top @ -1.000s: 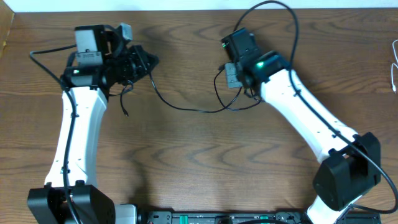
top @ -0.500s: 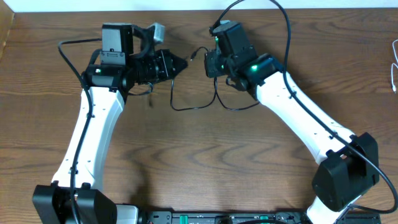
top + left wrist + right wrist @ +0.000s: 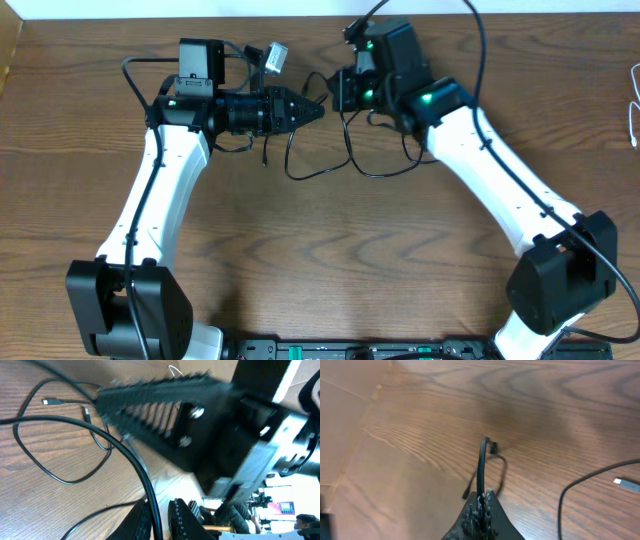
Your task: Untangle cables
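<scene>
Left fingers [image 3: 182, 517] part open around cable, right fingers [image 3: 492, 515] pinch cable [image 3: 481, 470] near table [image 3: 330, 260] far edge; open wood nearside

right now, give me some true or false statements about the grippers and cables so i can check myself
1. The right gripper is shut on a black cable. True.
2. The left gripper is at the opposite end of the table from the right one. False: their tips nearly meet near the top centre.
3. A cable loop lies on the table below both grippers. True.
4. The table is white. False: it is brown wood grain.
5. Nothing is between the left gripper's fingers. False: a black cable runs between them.
</scene>
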